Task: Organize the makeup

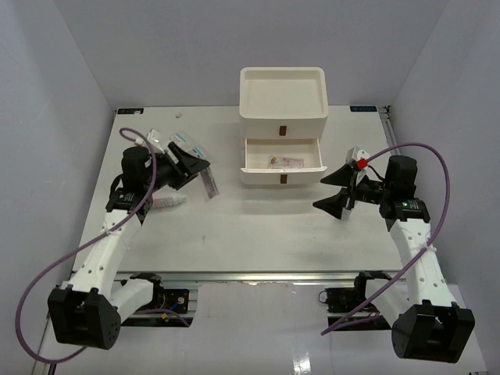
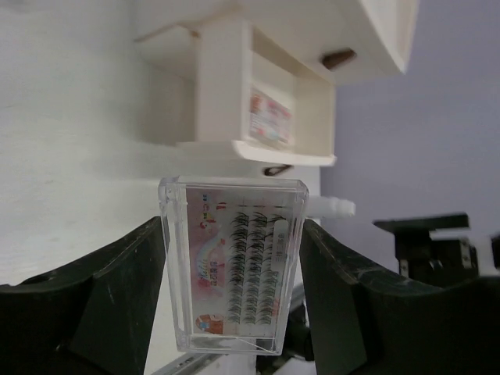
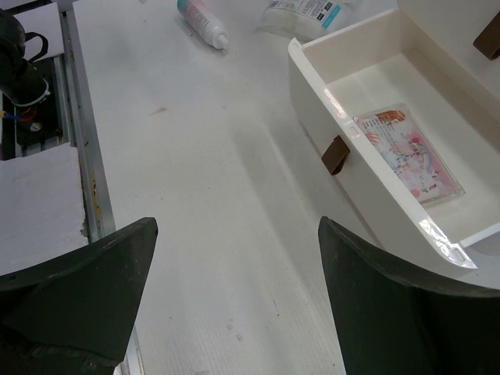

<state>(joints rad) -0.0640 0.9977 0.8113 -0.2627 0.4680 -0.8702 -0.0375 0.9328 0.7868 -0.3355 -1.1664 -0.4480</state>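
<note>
White bench point(image 1: 258, 242), lilac walls | one packet point(image 1: 286, 162) lies in the open drawer point(image 1: 258, 166), far centre | your left claw point(image 1: 190, 166) grips a second packet point(image 2: 234, 266), left of it | right claw point(image 1: 334, 191) wide, empty | tube point(image 1: 168, 202), loose packets point(image 1: 186, 144) far-left not yet stowed

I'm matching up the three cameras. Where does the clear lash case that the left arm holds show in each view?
Top external: lash case is left of centre, to the left of the open drawer.
Left wrist: bottom centre, clamped between the fingers.
Right wrist: not in it.
Shared landmark: the open drawer, in all three views.
</note>
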